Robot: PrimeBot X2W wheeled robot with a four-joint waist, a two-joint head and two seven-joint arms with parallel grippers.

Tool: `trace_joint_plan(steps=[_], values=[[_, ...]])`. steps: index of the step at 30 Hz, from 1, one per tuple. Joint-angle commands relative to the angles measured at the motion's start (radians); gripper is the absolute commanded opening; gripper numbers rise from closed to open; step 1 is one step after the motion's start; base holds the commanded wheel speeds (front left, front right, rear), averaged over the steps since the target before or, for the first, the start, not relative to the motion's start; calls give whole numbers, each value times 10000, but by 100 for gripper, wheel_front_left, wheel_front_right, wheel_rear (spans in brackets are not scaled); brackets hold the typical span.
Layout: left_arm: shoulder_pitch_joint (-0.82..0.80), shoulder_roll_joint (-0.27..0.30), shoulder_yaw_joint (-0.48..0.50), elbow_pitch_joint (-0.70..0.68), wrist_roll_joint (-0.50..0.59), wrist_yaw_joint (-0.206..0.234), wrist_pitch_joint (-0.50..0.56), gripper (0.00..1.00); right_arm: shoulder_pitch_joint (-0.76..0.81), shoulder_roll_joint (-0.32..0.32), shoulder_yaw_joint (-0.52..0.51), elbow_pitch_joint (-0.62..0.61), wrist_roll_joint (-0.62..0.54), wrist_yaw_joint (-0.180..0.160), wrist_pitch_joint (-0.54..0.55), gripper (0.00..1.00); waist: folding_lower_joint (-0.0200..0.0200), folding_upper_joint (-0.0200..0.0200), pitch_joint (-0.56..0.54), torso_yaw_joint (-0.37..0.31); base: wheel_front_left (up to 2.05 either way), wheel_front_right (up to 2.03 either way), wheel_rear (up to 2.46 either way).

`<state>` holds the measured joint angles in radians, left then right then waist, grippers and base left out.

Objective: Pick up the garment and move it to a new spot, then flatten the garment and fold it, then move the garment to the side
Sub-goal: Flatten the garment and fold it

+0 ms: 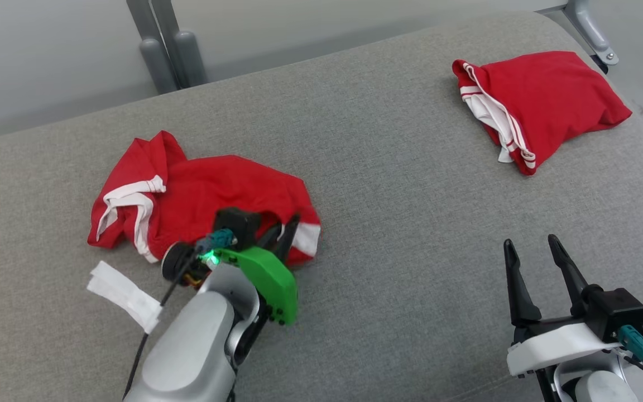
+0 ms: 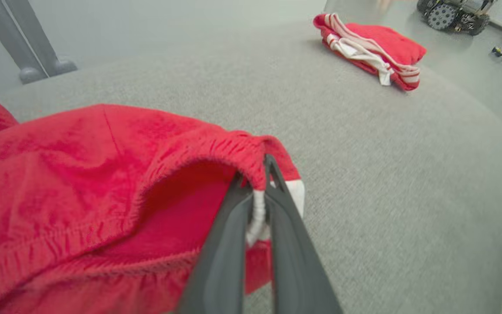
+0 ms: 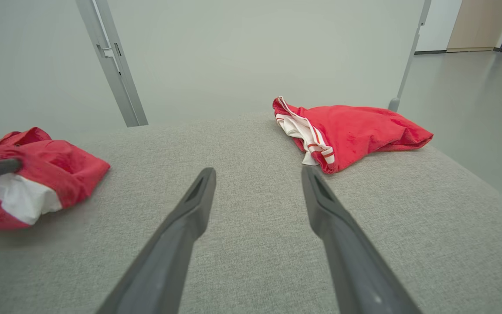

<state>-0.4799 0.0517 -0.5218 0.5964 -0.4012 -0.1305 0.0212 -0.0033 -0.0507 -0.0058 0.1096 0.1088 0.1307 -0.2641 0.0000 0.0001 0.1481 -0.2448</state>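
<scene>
Two red garments are on this grey cushion point(image 1: 388, 234), and the one I'm after is the crumpled pair of red shorts point(image 1: 204, 195) with white trim, heaped on the left side of the pad. My left gripper point(image 1: 283, 233) is pinched hard on its right-hand edge, right where the elastic waistband meets a white stripe. In the left wrist view the cloth is squeezed between the two fingers with no gap. So I'd call this the very first step: grip made, lift not yet done, and the heap rests on the cushion. Next move, I reckon, is a pull of the pinched edge over toward the near left while the shorts stay on the cushion, then letting go. It's a one-corner grip, so it'll probably bunch up. My right gripper point(image 1: 531, 245) hovers with its jaws wide apart over the near right of the cushion, holding nothing, handy for a second corner. The folded red garment point(image 1: 545, 95) sits at the far right, well apart. Containers: nothing to report, both garments lie straight on the upholstery. A white strip point(image 1: 123, 295) on my left arm's cable shows just beside the shorts.
</scene>
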Motion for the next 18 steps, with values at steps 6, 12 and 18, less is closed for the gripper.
trace_joint_plan(steps=[6, 12, 18], values=[[-262, 29, 270, -3197, -1687, 8, -769, 0, 160, -3, -96, 6, 22, 0, -1, 100, 0, -1, -247, 552, 0, 0, 0], [1016, 190, 715, -5963, -2979, 63, -610, 0, 334, -4, -336, 32, -93, 0, -1, 100, 0, -1, -596, 1086, 0, 0, 0], [3792, 1178, 847, -7337, -4535, 94, 250, 0, 528, -7, -426, 55, -146, 0, 0, 100, 0, -1, -843, 1570, 0, 0, 0]])
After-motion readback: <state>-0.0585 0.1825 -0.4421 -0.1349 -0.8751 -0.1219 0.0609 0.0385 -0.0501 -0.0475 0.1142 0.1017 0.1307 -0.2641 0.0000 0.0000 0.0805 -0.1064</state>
